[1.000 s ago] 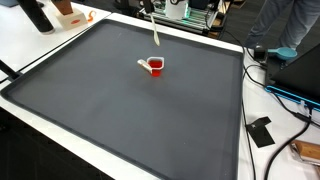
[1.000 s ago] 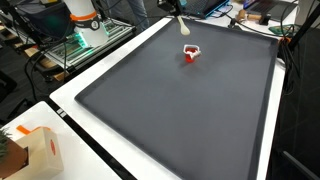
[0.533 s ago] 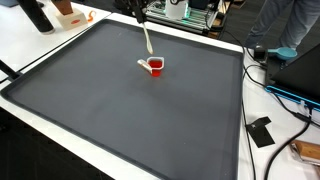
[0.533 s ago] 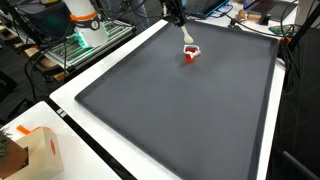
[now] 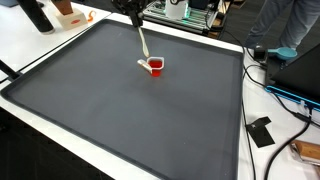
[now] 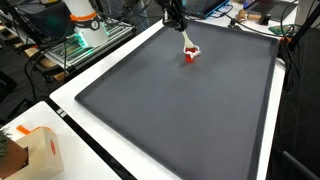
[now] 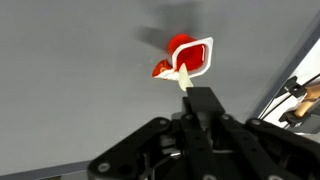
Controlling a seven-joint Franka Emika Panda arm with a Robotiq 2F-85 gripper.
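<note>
While I am watching the feeds from my desk, in an exterior view the gripper (image 5: 136, 20) is hanging over the far edge of the dark mat (image 5: 120, 120), its jaws pinching the top of a pale stick (image 5: 143, 42). The stick is slanting down from the jaws, and its lower end is coming in right at the white rim of the red cup (image 5: 156, 67). The cup is standing upright on the far half of the mat, well clear of the borders. A white lip is sticking out from the cup on the side nearest the stick. Cables (image 5: 285, 95) are lying on the white table (image 5: 255, 150) beside the mat.

In an exterior view from another spot, the gripper (image 6: 179, 22) is showing at the top of the frame, likewise clamped on the stick (image 6: 186, 38), which is leaning down to the cup (image 6: 190, 54). The cup is sitting near the far end of the mat (image 6: 170, 110). A cardboard box (image 6: 40, 150) is resting on the table at the near corner, well apart from it.

In the wrist view I am looking along the gripper (image 7: 200, 100), whose fingers are squeezing the stick (image 7: 183, 82) between them. The far tip of the stick is overlapping the white rim of the cup (image 7: 182, 46). I cannot tell whether it is touching the rim or hovering just above it.
</note>
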